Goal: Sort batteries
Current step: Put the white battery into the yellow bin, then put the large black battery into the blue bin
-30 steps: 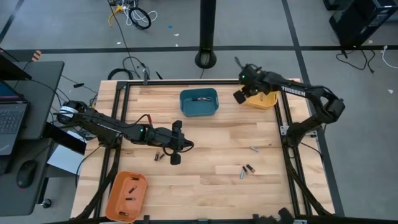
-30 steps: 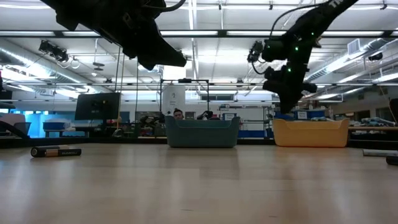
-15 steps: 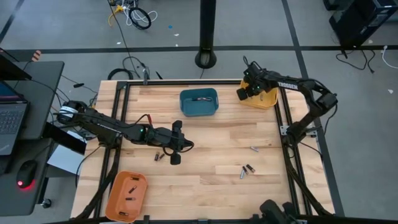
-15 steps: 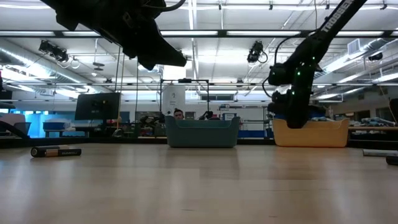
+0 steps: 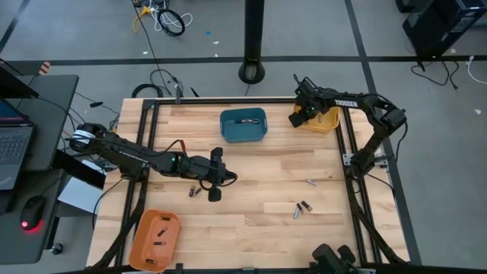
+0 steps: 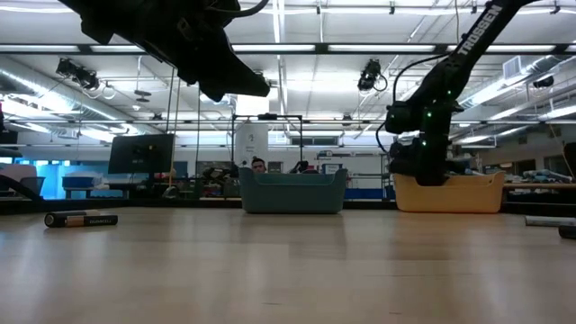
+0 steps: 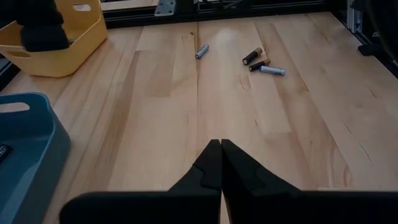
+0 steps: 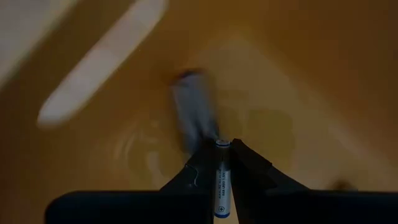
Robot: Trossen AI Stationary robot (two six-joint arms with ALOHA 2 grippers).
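Nearest the front edge, the orange bin [image 5: 155, 237] holds a few cells. At mid-table the left gripper [image 5: 214, 195] waits with fingers pressed together and empty, just beside two batteries [image 5: 193, 192]; four more loose cells [image 5: 303, 206] lie towards the right. At the far edge, to the right of the blue bin [image 5: 243, 125], the right gripper [image 8: 221, 163] clamps a small battery [image 8: 221, 180] down inside the yellow bin [image 5: 329, 120]. This looks like the drop-off step: next, the fingers need to part, then lift clear.
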